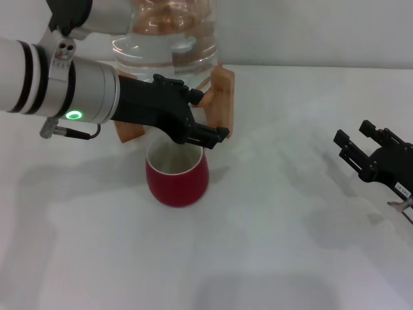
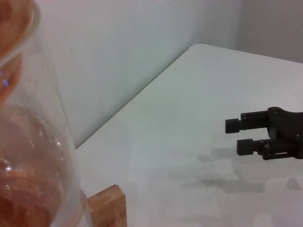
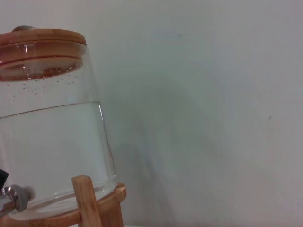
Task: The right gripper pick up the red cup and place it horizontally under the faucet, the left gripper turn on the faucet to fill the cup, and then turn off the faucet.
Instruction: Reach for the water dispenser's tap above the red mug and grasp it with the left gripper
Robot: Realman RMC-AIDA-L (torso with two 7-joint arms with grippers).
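red cup [image 1: 177, 177] just beneath left tool [image 1: 208, 137]

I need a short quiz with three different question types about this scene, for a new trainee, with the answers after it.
1. True or false: the red cup stands upright on the table.
2. Which gripper is above the cup's rim? A) the left gripper B) the right gripper C) neither
3. Fill in: the water jug rests on a ______ stand.

Key
1. True; its open mouth faces up, in front of the jug's stand.
2. A; the right gripper sits apart at the table's right side, fingers open.
3. wooden
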